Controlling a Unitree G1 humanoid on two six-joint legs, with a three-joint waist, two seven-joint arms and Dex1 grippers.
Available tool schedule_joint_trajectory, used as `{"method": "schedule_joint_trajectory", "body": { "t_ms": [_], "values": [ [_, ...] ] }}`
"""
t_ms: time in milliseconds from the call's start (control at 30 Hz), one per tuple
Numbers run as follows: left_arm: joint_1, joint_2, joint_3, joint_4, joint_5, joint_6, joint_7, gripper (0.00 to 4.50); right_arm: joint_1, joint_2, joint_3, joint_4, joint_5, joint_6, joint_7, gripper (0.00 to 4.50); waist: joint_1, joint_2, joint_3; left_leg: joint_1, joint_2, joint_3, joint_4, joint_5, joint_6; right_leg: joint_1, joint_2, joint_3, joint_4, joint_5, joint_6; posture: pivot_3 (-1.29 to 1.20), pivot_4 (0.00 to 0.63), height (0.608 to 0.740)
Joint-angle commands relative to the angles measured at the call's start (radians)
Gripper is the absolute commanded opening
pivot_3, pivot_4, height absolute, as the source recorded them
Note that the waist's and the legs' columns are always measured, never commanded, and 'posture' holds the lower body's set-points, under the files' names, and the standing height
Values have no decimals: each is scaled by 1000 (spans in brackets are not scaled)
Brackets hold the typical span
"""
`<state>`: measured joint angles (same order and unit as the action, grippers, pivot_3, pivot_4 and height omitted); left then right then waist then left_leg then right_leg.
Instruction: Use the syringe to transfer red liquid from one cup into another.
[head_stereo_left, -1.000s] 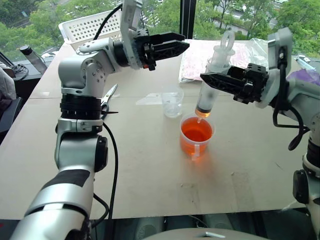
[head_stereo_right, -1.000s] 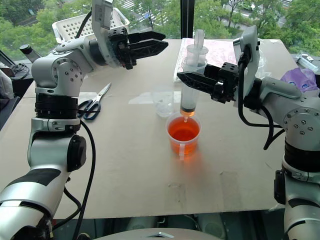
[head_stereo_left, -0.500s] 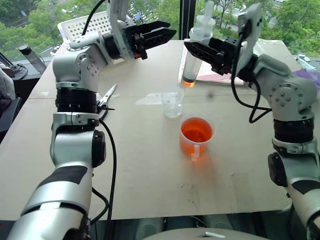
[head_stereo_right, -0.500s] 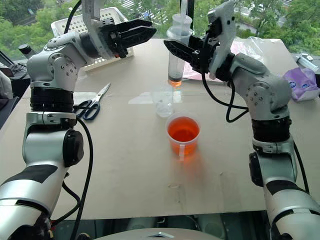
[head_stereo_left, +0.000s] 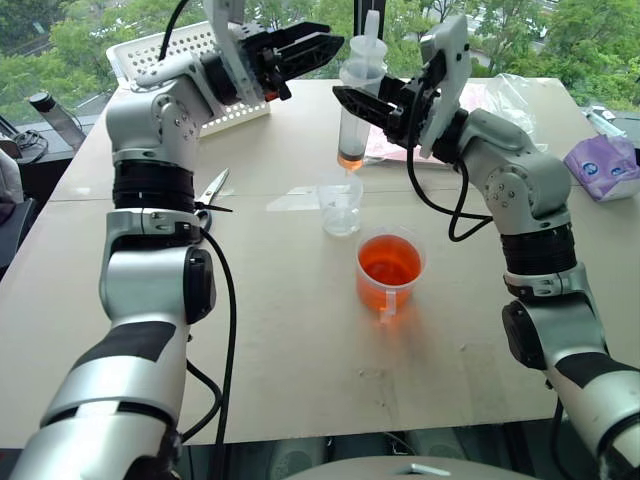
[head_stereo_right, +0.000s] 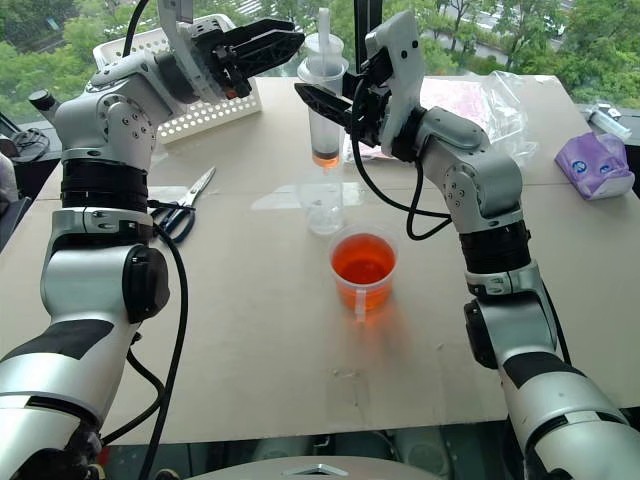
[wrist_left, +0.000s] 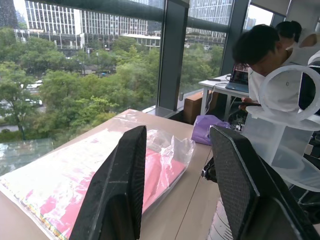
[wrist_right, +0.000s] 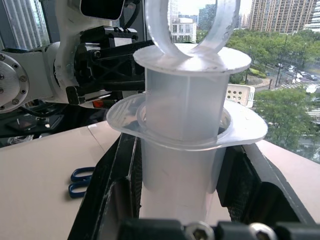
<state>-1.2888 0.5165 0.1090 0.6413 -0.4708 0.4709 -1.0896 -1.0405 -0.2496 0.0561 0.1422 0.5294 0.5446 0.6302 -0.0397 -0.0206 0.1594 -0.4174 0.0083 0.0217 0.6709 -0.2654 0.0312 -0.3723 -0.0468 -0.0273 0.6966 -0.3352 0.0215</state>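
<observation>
My right gripper (head_stereo_left: 352, 103) is shut on the syringe (head_stereo_left: 355, 115), holding it upright by the barrel under its flange. A little red liquid (head_stereo_left: 349, 160) sits at the bottom of the barrel. The short tip hangs just above the small plain cup (head_stereo_left: 341, 203). The wider handled cup (head_stereo_left: 390, 268), about half full of orange-red liquid, stands a little nearer and to the right. My left gripper (head_stereo_left: 330, 42) is open and empty, raised to the left of the plunger's ring (wrist_left: 290, 97). In the right wrist view the syringe barrel (wrist_right: 180, 165) stands between my fingers.
Scissors (head_stereo_left: 212, 190) lie at the left of the table. A white basket (head_stereo_left: 165, 55) stands at the back left, a clear bag with pink contents (head_stereo_left: 485, 100) at the back, a purple pack (head_stereo_left: 600, 160) at the right. A person (wrist_left: 270, 55) sits beyond the table.
My right gripper has lifted the syringe out of the handled cup and carried it left and away, over the small cup. The left gripper rose slightly and stayed open.
</observation>
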Motion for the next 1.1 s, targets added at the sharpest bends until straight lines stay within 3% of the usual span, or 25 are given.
{"method": "schedule_joint_trajectory", "body": {
  "t_ms": [33, 267, 567, 833, 1100],
  "values": [
    [-25, -6, 16, -29, -7, -9, -11, 1987, -17, 10, 4, -11, -17, -22, 37, 1559, -3, 0, 0, 0, 0, 0, 0, 0, 0, 0, 0, 0, 0, 0, 0, 0, 150, 740],
    [-12, -26, 16, -62, -18, 10, -29, 1987, -19, 28, 17, 15, -60, -32, 63, 1559, -5, 0, 0, 0, 0, 0, 0, 0, 0, -1, 0, 0, 1, 0, 0, 0, 150, 740],
    [-22, 40, 31, -17, 9, -27, -49, 1987, -36, 38, 10, 103, -113, -82, 83, 1559, -5, 0, 0, 0, 0, 0, 0, 0, 0, -1, 0, 0, 0, 0, 0, 0, 150, 740],
    [31, 97, 13, -117, -46, 56, -208, 1987, -47, 44, 0, 144, -141, -99, 90, 1559, -5, 0, 0, 0, 0, 0, 0, 0, 0, -1, 0, 0, 0, 0, 0, 0, 150, 740],
    [33, 46, -17, -125, -15, 38, -181, 1987, -50, 56, 5, 149, -155, -103, 101, 1559, -3, 0, 0, 0, 0, 0, 1, 0, 0, -1, 0, 0, 0, 0, 0, 0, 150, 740]
  ]
}}
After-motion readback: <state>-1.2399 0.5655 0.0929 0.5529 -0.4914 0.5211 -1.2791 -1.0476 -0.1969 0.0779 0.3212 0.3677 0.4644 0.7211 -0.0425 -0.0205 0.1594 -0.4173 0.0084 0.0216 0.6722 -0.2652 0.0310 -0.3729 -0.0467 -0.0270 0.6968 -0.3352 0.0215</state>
